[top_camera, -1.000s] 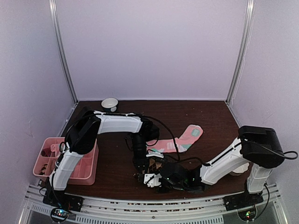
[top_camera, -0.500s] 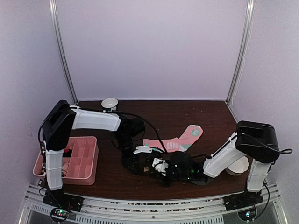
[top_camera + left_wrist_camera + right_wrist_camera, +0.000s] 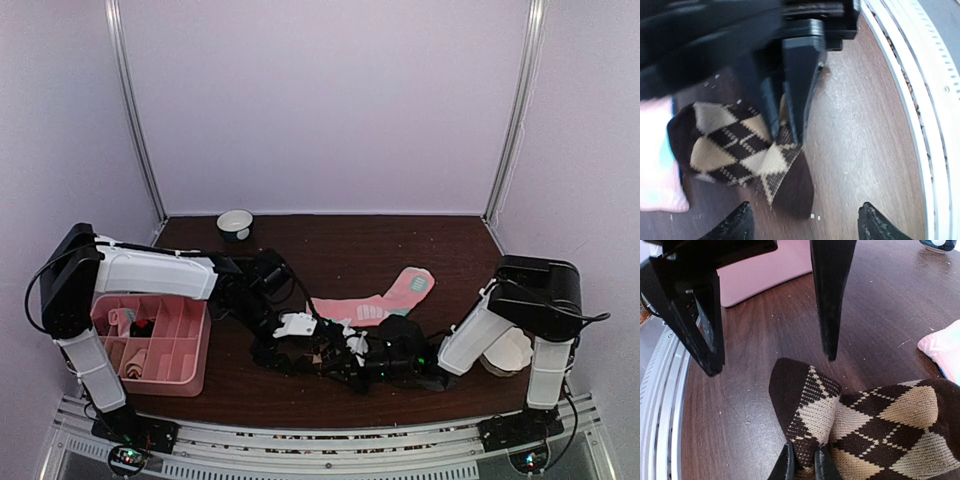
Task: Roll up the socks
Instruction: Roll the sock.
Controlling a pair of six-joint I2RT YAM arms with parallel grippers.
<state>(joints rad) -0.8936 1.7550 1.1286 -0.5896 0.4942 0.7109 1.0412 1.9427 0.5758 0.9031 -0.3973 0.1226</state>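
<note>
Left arm (image 3: 150, 270) swinging out toward left edge; left gripper (image 3: 805, 221) hovering, fingers apart. Right gripper (image 3: 804, 462) clamping argyle sock (image 3: 865, 425) near front edge, centre. Knit likely soft, light, limp: gripping bunched end advisable. Pink sock (image 3: 375, 300) lying behind.

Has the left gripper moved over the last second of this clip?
Yes. In the top view the left gripper has shifted left, toward the pink tray, and away from the front rail.

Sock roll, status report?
Right gripper shut on argyle sock. Left gripper open, poised at its end. Sock on table, no roll visible. Pink socks alongside, not blocking.
</note>
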